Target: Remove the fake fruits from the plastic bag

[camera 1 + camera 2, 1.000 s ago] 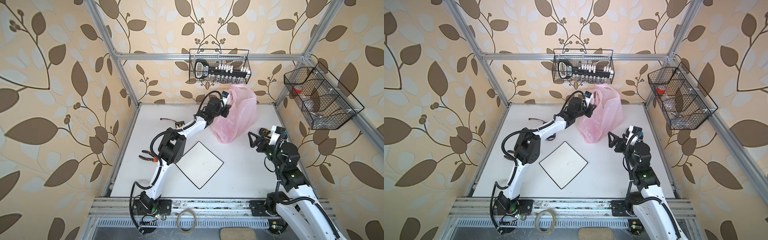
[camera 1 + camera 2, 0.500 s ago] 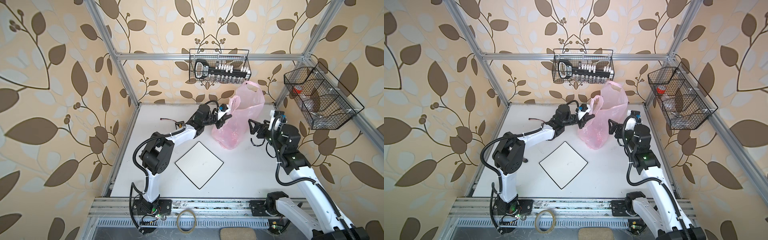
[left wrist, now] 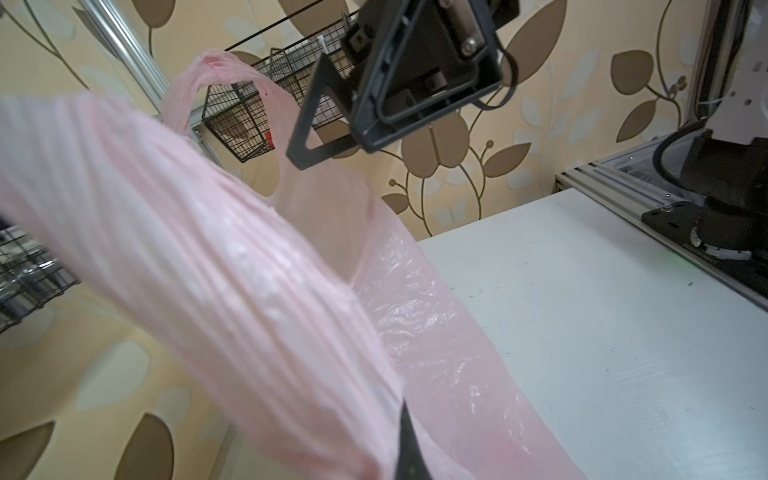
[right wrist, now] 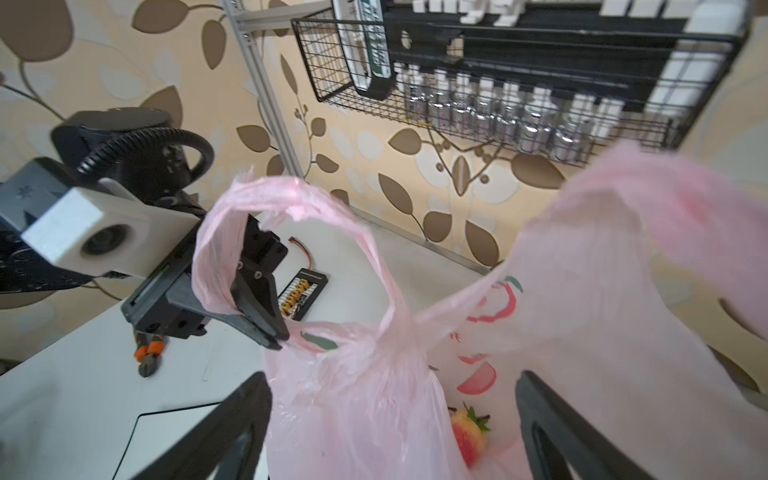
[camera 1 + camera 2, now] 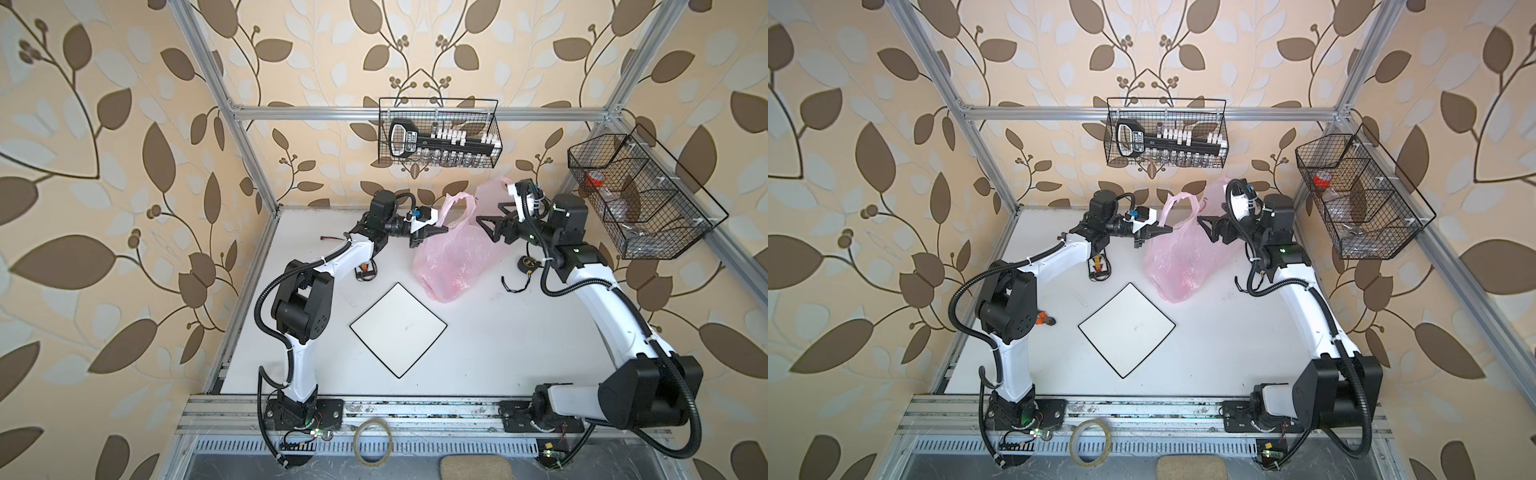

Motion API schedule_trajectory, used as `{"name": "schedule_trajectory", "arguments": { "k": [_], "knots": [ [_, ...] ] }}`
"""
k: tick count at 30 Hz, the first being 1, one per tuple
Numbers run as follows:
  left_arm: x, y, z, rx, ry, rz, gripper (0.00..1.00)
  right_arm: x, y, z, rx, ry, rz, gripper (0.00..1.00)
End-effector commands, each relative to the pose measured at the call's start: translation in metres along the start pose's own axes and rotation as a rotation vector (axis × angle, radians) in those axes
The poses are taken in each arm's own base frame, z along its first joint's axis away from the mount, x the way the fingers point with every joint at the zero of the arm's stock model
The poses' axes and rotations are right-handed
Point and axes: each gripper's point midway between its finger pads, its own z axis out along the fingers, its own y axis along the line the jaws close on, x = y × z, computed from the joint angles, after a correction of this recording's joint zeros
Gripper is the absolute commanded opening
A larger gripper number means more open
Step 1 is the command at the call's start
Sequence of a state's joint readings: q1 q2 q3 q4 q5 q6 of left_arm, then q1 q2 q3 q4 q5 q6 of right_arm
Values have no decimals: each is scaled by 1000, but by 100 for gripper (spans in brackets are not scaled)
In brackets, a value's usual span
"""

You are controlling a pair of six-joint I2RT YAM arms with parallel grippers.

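A strawberry-like fake fruit (image 4: 469, 436) lies deep in the plastic bag (image 5: 453, 257), which sags on the tabletop (image 5: 519, 332) with its mouth raised because the left end effector (image 5: 441, 228) pinches the rim beside one handle (image 4: 299, 195), apparently to admit the spread right end effector (image 5: 488, 224).

**Both arms reach in, grippers facing**

The left arm stretches far forward, and the left gripper (image 5: 436, 230) has its jaws pressed together on a fold of the plastic bag (image 5: 453, 262). The right arm arcs up and inward. The right gripper (image 5: 486, 229) has its jaws spread wide.
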State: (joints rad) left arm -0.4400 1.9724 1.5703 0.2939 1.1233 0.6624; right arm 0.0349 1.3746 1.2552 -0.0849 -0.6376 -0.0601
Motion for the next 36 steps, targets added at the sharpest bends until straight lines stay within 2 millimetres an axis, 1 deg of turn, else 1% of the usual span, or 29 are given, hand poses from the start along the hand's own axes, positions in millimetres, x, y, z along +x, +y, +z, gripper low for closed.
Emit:
{"name": "schedule_trajectory", "arguments": {
  "k": [1,4,7,8,10,14,16,17,18,19,20,21,25,27,29,33,36],
  "knots": [
    [-14,-12,3,72,-41,67,0,-26,26,9,-131,-74,-124,91],
    [-12,-12,4,70,-44,72,0,-29,21,26,-93,-74,-150,92],
    [-12,-12,3,64,-45,81,0,-33,20,38,-98,-64,-146,86],
    [-12,-11,3,61,-44,81,0,-34,21,41,-110,-62,-146,83],
    [-12,-10,3,55,-39,81,0,-32,27,44,-150,-57,-153,72],
    [-12,-9,2,37,-38,88,0,-30,34,47,-178,-33,-149,33],
    [-15,-9,1,24,-45,93,0,-31,37,45,-186,-29,-157,20],
    [-17,-8,1,19,-50,95,3,-29,40,44,-193,-25,-163,14],
    [-20,-8,0,14,-53,97,10,-29,42,42,-200,-21,-168,8],
    [-22,-6,0,3,-53,95,22,-29,44,41,-204,-18,-173,3],
    [-22,-3,-1,-18,-51,92,42,-28,45,39,-205,-15,-178,0],
    [-25,2,-2,-49,-53,84,52,-28,46,37,-201,-13,-181,0],
    [-33,16,-14,-137,-79,31,73,-25,50,27,-160,-18,-193,0],
    [-39,23,-23,-185,-99,-12,90,-23,46,22,-101,-21,-182,0],
    [-45,27,-34,-239,-116,-71,99,-25,42,17,-40,-33,-154,0],
    [-56,36,-61,-403,-131,-243,99,-24,38,12,37,-45,-96,0],
    [-48,42,-83,-572,-60,-403,99,-23,40,11,68,-43,-81,0]
  ]
}}
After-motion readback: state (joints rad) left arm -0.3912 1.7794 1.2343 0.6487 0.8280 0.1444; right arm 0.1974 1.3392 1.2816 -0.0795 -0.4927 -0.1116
